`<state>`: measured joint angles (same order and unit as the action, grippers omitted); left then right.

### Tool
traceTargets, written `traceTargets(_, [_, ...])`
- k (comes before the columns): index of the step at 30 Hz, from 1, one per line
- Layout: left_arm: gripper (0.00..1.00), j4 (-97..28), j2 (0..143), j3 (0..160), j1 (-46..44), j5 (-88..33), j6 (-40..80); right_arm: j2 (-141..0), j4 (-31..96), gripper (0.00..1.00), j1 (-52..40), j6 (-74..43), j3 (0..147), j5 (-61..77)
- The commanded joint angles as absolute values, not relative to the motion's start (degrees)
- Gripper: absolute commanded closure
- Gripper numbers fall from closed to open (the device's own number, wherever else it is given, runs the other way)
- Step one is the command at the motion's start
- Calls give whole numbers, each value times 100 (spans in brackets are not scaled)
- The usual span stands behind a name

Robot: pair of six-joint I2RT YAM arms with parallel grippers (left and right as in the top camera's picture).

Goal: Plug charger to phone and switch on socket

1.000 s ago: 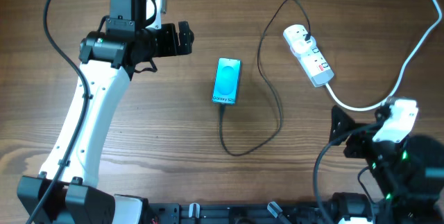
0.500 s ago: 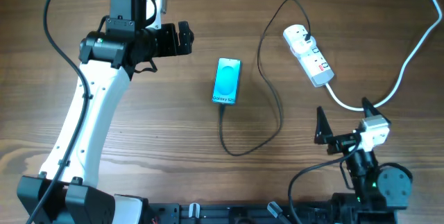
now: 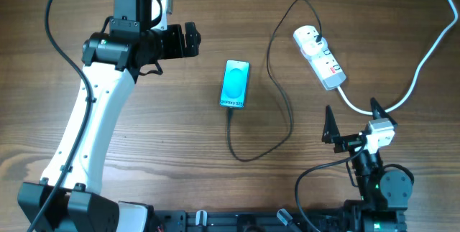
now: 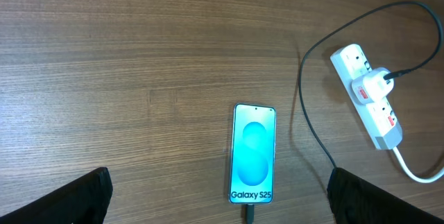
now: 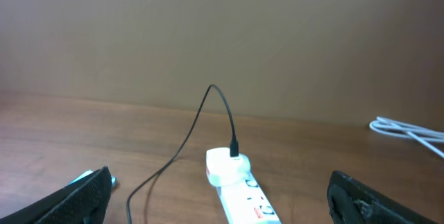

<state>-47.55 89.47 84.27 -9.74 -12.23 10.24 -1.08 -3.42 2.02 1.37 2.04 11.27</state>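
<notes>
The phone lies flat mid-table with its cyan screen lit, also showing in the left wrist view. The charger's black cable runs from a white adapter in the socket and loops round to the phone's lower short edge, where its plug tip sits against the port. My left gripper hovers open, left of the phone and apart from it. My right gripper stands open near the front edge, below the socket, holding nothing.
A thick white cord leaves the socket's near end and curves off to the back right corner. The slack loop of black cable lies on the wood between the phone and my right arm. More white cord lies at the far right.
My right arm has come down and shifted left, its open fingers now pointing at the socket. The left arm, phone and cable have not moved.
</notes>
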Motion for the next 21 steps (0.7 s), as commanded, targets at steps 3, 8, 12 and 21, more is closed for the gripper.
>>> traceTargets(3, [0, -4740, 8978, 8423, -985, -1208, 1079, -19, -333, 0, 134, -165, 25, 727])
traceTargets(8, [0, -4740, 8978, 8423, -985, -1208, 1076, -19, -16, 0, 128, -167, 27, 646])
traceTargets(12, [0, -4740, 8978, 8423, -985, -1208, 1079, -19, -27, 0, 119, -150, 27, 613])
traceTargets(21, [0, -4740, 8978, 8423, -985, -1208, 1076, -21, -30, 0, 23, -156, 30, 582])
